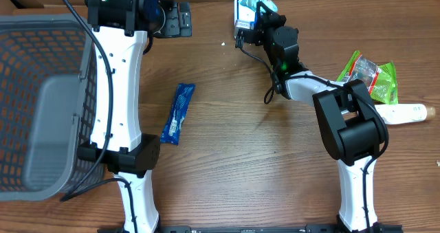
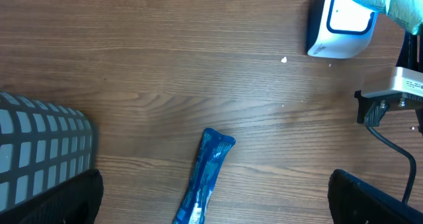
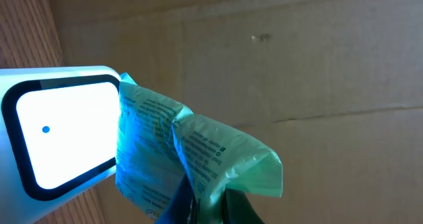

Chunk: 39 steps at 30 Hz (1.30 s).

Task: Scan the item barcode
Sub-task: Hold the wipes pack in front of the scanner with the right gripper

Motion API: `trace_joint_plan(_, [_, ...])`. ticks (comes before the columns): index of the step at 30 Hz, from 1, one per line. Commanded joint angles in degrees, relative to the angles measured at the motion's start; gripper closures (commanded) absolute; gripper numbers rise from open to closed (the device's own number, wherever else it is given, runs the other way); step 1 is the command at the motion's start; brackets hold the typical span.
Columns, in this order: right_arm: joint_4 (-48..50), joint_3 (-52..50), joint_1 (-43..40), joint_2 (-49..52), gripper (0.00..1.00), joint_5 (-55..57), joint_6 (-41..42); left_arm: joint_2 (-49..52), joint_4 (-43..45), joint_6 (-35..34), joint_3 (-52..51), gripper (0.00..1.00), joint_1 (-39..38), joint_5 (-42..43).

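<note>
Packet at the scanner: right gripper (image 3: 206,207) clamped shut on a crinkled green printed plastic packet (image 3: 192,151).
The packet hangs right in front of the glowing window of the white, dark-rimmed barcode scanner (image 3: 59,131), its printed face just beside the glass and catching the blue light. Left gripper (image 2: 215,184) hovers with its jaws spread wide and nothing between them. A long blue foil wrapper (image 1: 178,114) lies flat on the wooden table (image 1: 240,143), well apart from the scanner. A grey mesh basket (image 1: 41,102) sits farther from the scanner still, beyond the wrapper.
</note>
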Motion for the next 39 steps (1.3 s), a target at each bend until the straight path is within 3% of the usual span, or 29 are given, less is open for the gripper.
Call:
trace_joint_plan(1, [1.01, 0.94, -0.11, 0.33, 0.96, -0.15, -0.2, 0.39, -0.07, 0.02, 0.37, 0.0, 0.57, -0.72])
trace_joint_plan(13, [8.15, 0.94, -0.11, 0.28, 0.96, -2.82, -6.23, 0.39, -0.07, 0.02, 0.37, 0.0, 0.57, -0.72])
trace_joint_plan(23, [1.14, 0.94, -1.36, 0.28, 0.96, -2.89, -6.16, 0.39, -0.07, 0.02, 0.37, 0.0, 0.57, -0.72])
trace_joint_plan(39, [2.73, 0.94, -1.55, 0.26, 0.96, -3.19, -6.23, 0.39, -0.07, 0.02, 0.37, 0.0, 0.57, -0.72])
